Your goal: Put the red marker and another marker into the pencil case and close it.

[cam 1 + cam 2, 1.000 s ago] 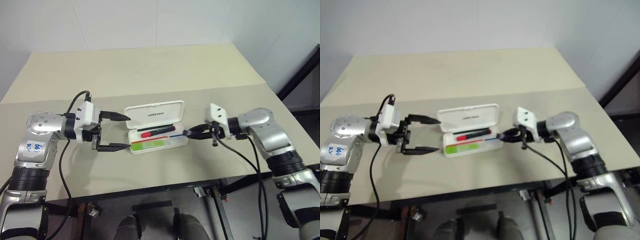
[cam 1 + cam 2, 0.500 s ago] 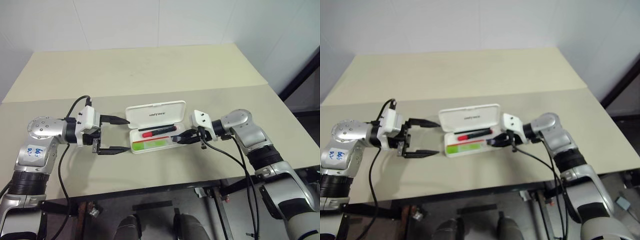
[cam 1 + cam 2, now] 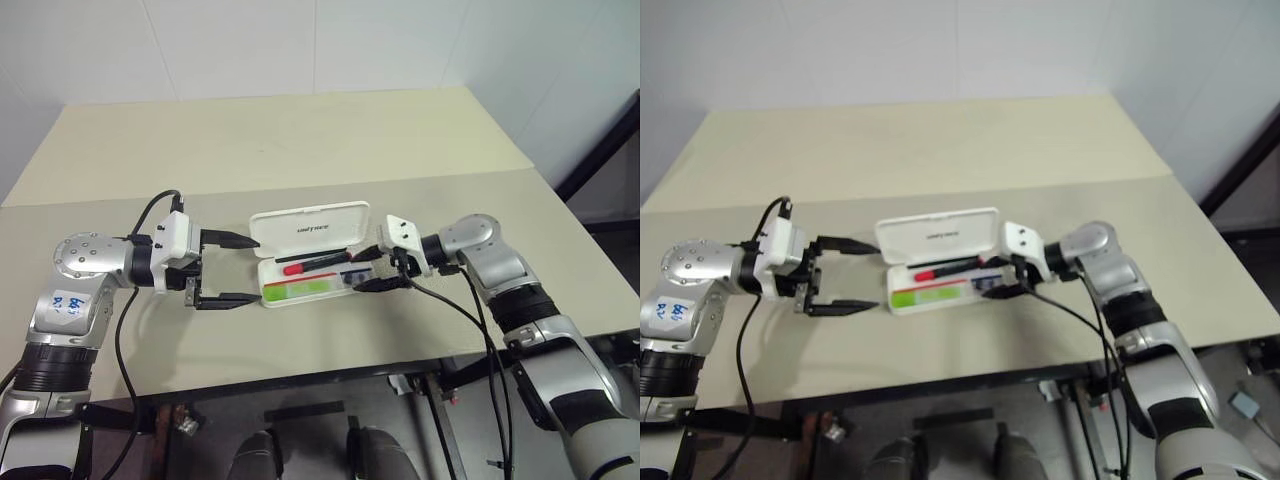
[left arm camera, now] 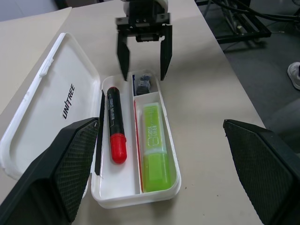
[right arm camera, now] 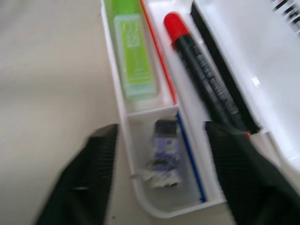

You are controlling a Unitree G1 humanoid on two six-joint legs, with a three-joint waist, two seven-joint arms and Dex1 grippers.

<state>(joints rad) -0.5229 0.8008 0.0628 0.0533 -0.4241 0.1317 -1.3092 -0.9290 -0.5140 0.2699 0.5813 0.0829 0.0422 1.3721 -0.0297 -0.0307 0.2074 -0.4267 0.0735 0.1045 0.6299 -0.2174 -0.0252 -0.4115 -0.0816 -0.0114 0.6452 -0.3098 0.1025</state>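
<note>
Lying inside the open pencil case [image 4: 70, 98] on the surface [image 3: 300, 150] are the red marker [image 4: 116, 125] and the green marker [image 4: 155, 140], so loading looks done; only closing the lid remains. The left hand [image 3: 222, 270] stands apart, empty, at one end of the case; the right hand's open fingers are around the small dark item at the other.

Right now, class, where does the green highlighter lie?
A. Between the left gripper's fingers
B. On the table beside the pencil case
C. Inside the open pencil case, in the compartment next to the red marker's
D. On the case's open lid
C: the green highlighter lies inside the open pencil case, separated by a divider from the red marker, with no gripper holding it.
</note>
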